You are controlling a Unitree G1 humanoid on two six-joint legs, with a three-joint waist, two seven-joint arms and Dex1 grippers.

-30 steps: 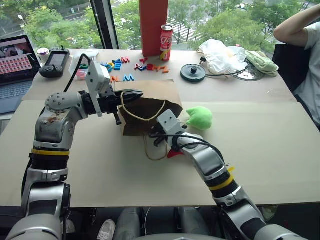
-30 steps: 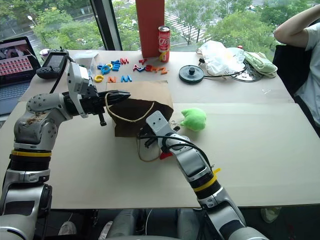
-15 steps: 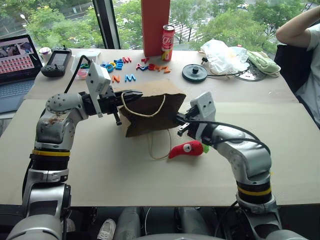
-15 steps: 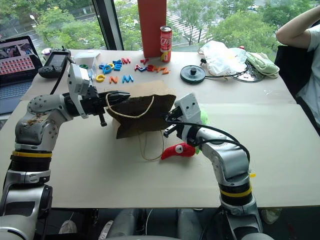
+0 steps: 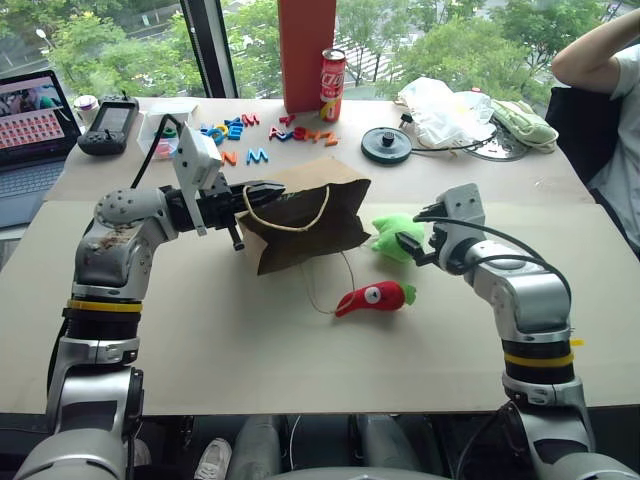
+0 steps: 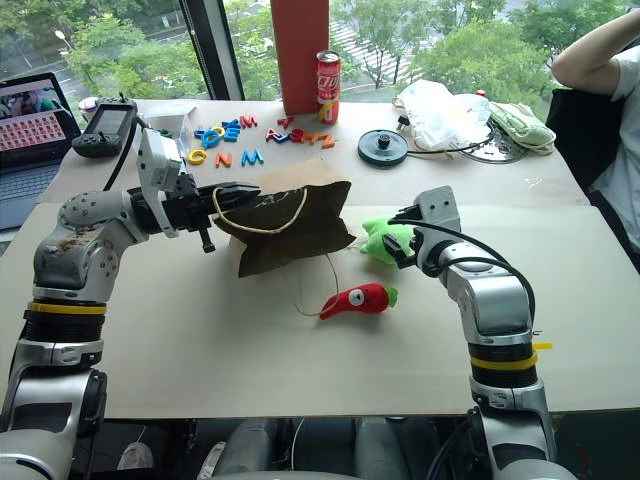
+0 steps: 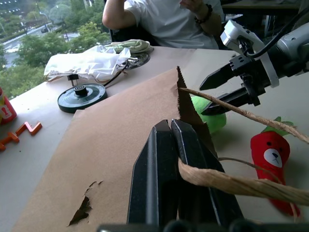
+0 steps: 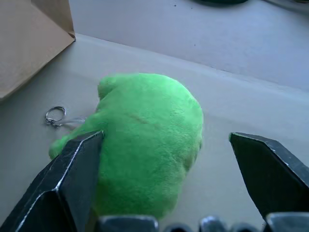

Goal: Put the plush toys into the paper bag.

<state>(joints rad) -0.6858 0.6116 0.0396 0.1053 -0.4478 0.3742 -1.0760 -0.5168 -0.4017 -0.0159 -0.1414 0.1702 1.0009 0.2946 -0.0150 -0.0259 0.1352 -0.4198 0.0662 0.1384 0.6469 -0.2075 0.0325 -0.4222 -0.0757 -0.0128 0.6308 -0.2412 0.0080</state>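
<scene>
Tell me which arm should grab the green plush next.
Right. The right end effector is open with the green plush between its fingers. The left end effector is shut on the paper bag's rope handle.

1. The plastic letters scattered on the counter near the window are the one thing here I can partly read: a blue "M" lies nearest the paper bag, and a pink "M" sits further back.
2. The red can beside the tall red box carries white script down its side, too small to read.
3. The laptop screen shows rows of small pictures; no wording on it is legible.
</scene>
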